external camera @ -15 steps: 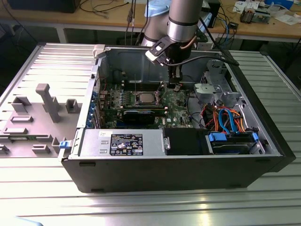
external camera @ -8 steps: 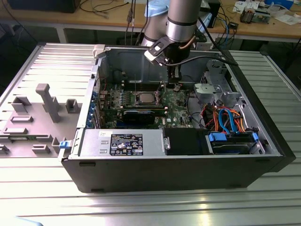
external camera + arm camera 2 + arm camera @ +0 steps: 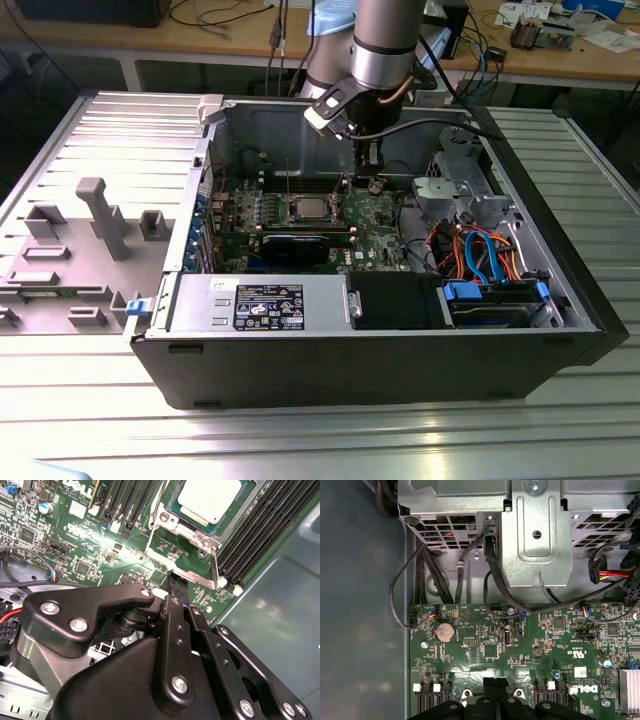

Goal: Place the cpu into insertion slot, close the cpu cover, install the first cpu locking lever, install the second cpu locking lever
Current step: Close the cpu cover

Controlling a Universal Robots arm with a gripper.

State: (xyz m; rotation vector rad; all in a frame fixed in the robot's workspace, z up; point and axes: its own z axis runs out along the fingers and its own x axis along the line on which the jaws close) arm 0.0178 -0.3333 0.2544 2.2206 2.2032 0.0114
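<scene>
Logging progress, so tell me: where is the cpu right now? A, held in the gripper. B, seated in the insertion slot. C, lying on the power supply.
B: in the second wrist view the cpu sits inside the insertion slot, apart from the gripper.

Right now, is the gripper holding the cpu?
No, in the second wrist view the cpu lies in the insertion slot, apart from the gripper.

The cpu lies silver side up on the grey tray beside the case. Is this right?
No. The cpu lies silver side up, but in the slot on the green board, as the second wrist view shows.
</scene>
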